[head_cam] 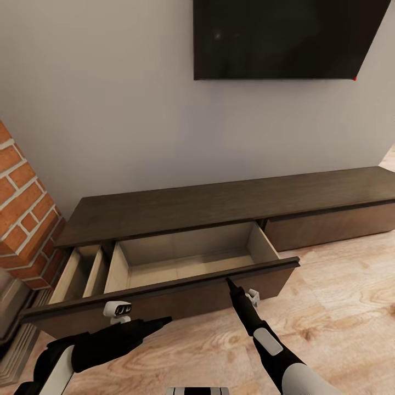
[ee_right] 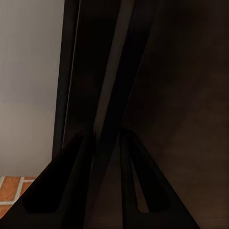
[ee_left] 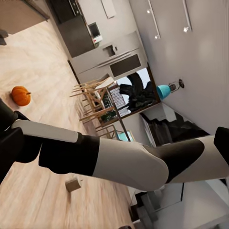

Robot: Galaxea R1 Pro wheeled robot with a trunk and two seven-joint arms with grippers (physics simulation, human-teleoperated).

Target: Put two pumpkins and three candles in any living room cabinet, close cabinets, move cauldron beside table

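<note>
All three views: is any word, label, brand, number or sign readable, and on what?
None can be read. The TV screen is black, and the cabinet fronts and open drawer are plain. The distant kitchen appliances in the left wrist view carry nothing legible.

Cabinet [head_cam: 219,206]: long, low, dark-brown unit against the wall, wide drawer pulled open (pale wood interior, nothing visible inside), right-hand panel shut; pumpkin [ee_left: 21,95]: orange, ribbed, short-stemmed, upright on the plank floor.
</note>
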